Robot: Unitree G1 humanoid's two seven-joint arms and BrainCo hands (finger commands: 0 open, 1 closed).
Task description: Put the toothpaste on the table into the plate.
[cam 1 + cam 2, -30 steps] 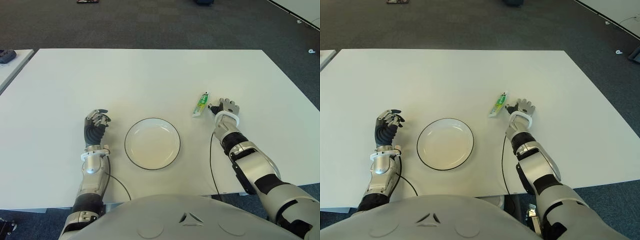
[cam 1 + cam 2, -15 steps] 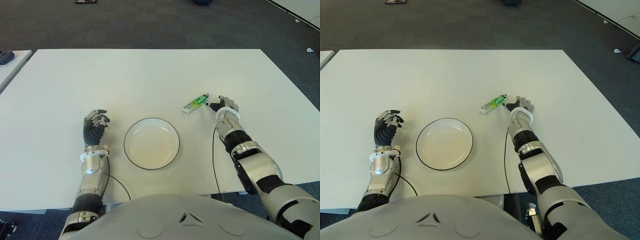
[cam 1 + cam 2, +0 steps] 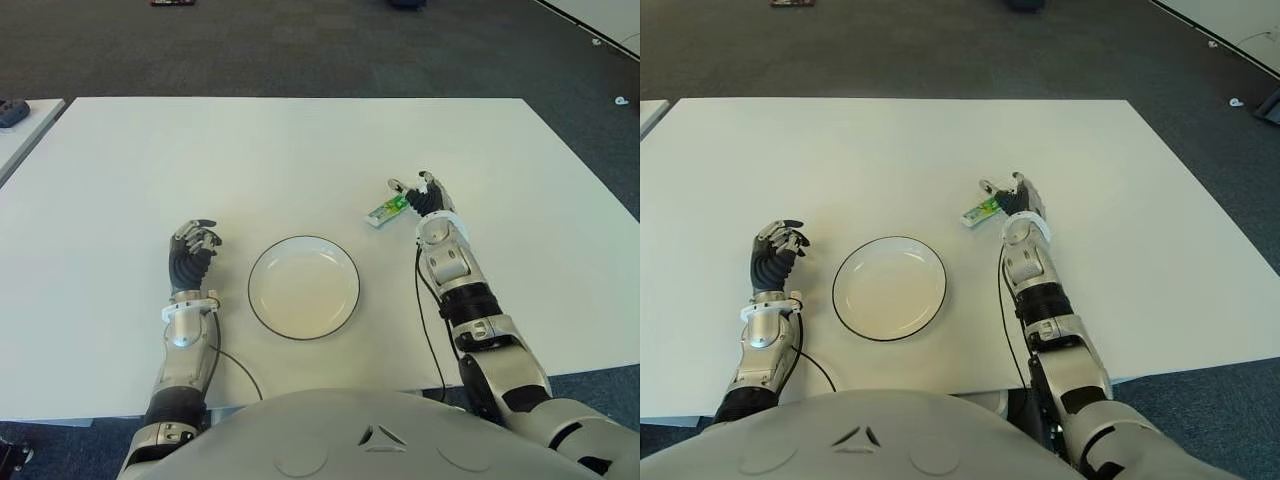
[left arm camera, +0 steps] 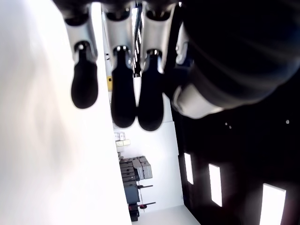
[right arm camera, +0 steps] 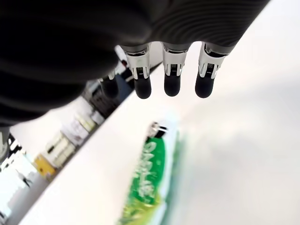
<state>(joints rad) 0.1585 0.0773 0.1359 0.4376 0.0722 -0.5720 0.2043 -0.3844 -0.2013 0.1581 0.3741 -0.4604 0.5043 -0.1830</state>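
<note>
A green and white toothpaste tube (image 3: 387,209) lies slanted on the white table (image 3: 300,160), to the right of and beyond the plate. The round white plate (image 3: 304,290) with a dark rim sits near the front edge and holds nothing. My right hand (image 3: 421,192) stands on edge at the tube's right end, thumb and fingers spread apart. In the right wrist view its fingers (image 5: 171,82) hang straight above the tube (image 5: 150,183) without gripping it. My left hand (image 3: 192,243) shows left of the plate, fingers loosely relaxed and holding nothing.
Dark carpet surrounds the table on its far and right sides. Another table's corner (image 3: 25,115) with a dark object shows at the far left. A black cable (image 3: 235,365) runs from my left wrist toward the front edge.
The tube has turned from pointing away to lying slanted, shifting a little left. My right hand moved from its right side to over its right end, rolling onto its edge. Left hand unmoved.
</note>
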